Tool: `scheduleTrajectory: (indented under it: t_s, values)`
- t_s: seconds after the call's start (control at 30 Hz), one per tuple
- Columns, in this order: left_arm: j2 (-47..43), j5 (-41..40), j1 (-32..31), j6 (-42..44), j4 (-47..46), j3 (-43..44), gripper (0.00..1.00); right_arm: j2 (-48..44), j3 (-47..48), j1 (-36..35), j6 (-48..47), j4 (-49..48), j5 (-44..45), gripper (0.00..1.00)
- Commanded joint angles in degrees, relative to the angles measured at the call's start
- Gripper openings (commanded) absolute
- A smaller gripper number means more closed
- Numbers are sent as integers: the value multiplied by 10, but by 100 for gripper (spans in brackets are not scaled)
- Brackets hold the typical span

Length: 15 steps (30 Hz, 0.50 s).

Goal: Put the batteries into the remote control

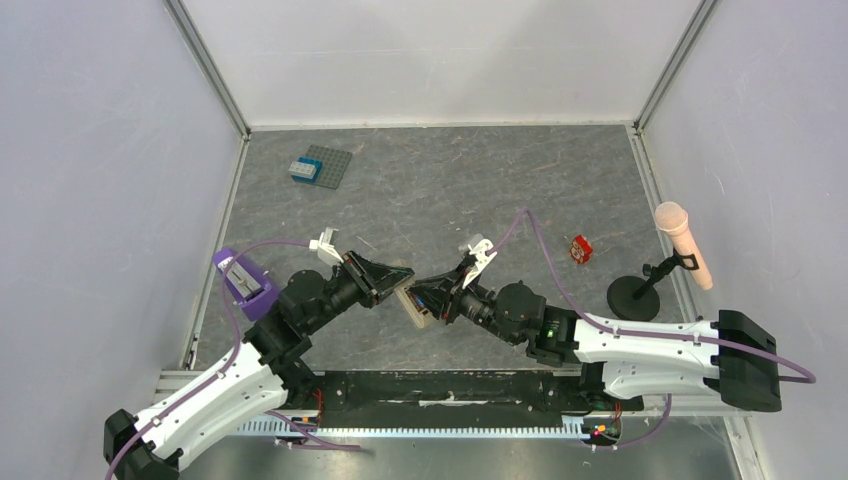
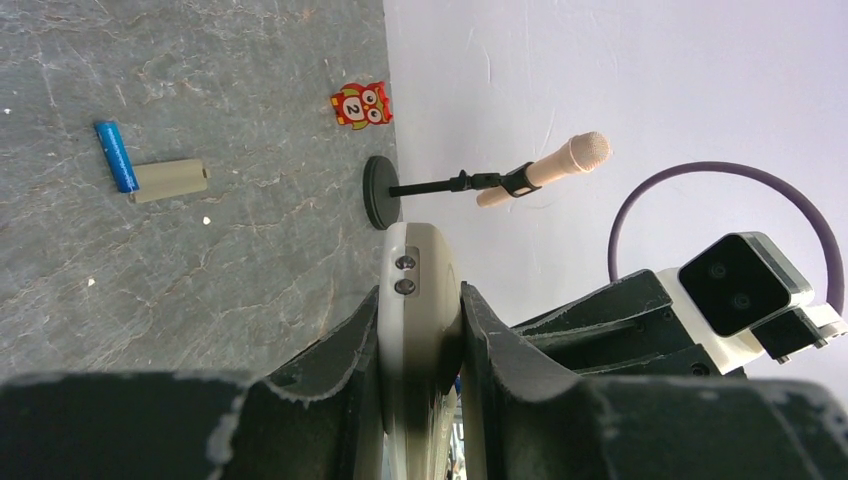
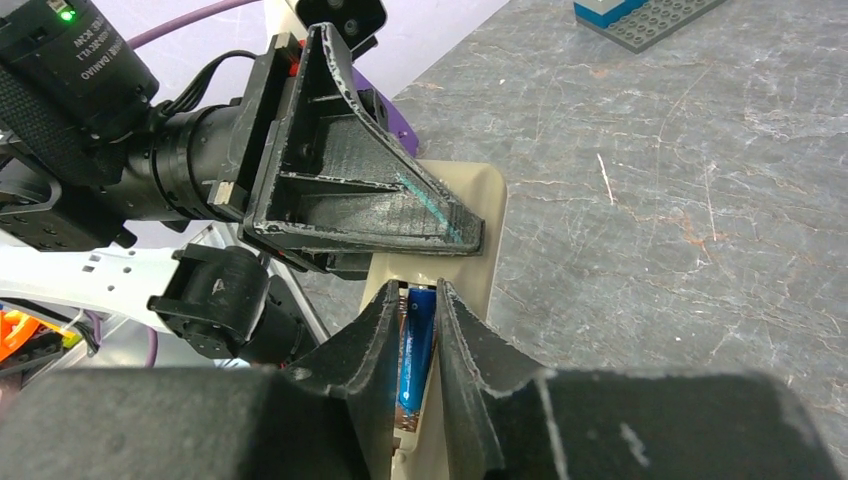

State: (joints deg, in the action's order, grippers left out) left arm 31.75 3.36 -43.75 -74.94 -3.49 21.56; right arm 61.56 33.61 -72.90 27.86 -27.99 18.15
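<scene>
My left gripper (image 1: 402, 284) (image 2: 420, 312) is shut on the white remote control (image 1: 416, 308) (image 2: 421, 262), holding it edge-on above the table near the front middle. In the right wrist view the remote control's (image 3: 487, 262) tan back faces me with its recess uncovered. A blue battery (image 3: 418, 345) lies lengthwise in that recess against a spring. My right gripper (image 1: 432, 298) (image 3: 420, 300) has its fingers close on either side of it. A second blue battery (image 2: 116, 156) lies on the table beside a tan oblong piece (image 2: 168, 180).
A microphone (image 1: 683, 243) (image 2: 545, 168) on a black round-based stand (image 1: 633, 297) is at the right. A small red-and-white owl figure (image 1: 580, 249) (image 2: 361, 105) lies near it. A grey studded plate with a blue brick (image 1: 320, 166) (image 3: 640, 15) sits far left. White walls enclose the table.
</scene>
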Motion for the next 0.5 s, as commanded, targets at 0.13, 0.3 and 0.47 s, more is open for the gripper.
scheduleTrajectory:
  t_s: [0.13, 0.3, 0.47]
  values:
    - [-5, -5, 1, -7, -26, 17, 2, -3, 25, -2, 12, 24, 23, 27]
    - [-6, -8, 1, 3, -21, 16, 2, -25, 40, -2, 30, 44, 21, 40]
    - [-9, -11, 1, 24, -21, 11, 2, -51, 52, -1, 50, 73, 13, 60]
